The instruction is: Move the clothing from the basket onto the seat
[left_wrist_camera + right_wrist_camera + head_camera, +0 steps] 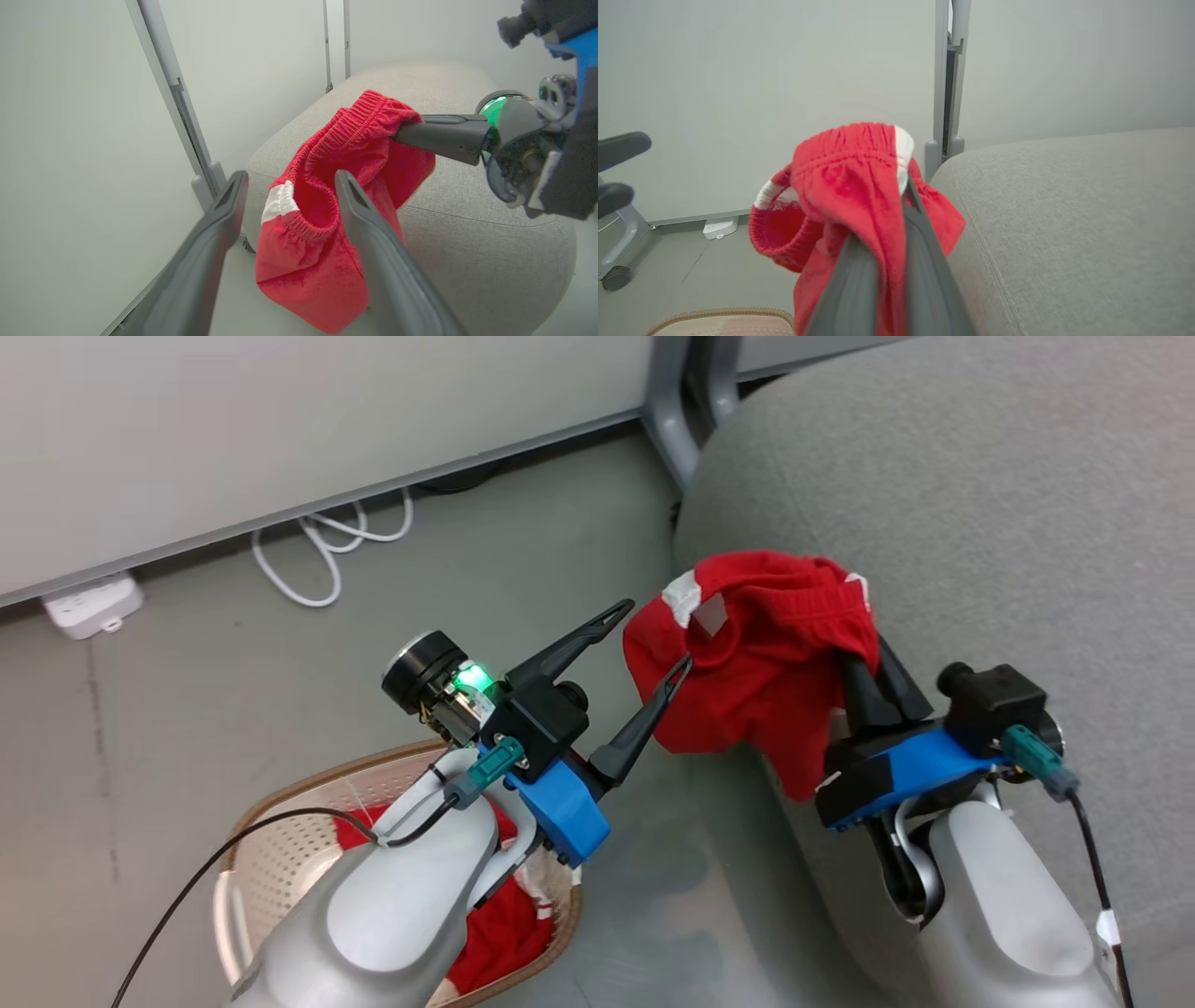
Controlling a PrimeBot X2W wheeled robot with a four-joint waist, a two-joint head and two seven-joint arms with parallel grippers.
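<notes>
Hanging from the right gripper: one red garment, bright red, elastic gathered waistband, white stripe patches. The two dark fingers are pinched tight together on a fold near the waistband, and the cloth bunches over their tips. The garment sits at the rounded corner of the seat, with its lower part drooping down the cushion's side above the floor. Whether any of it rests on the cushion top cannot be told.

Second red garment: crumpled inside the basket, partly hidden by the left forearm.

Basket: cream perforated plastic, brown rim, standing on the floor just beside the seat.

Left gripper: fingers spread wide, gripping nothing, tips right at the hanging garment's near edge above the floor between basket and seat.

Seat: light grey upholstery with a stitched seam.

Surroundings: white power strip and looped white cable on the floor by the wall panel; a grey metal post behind the seat.
</notes>
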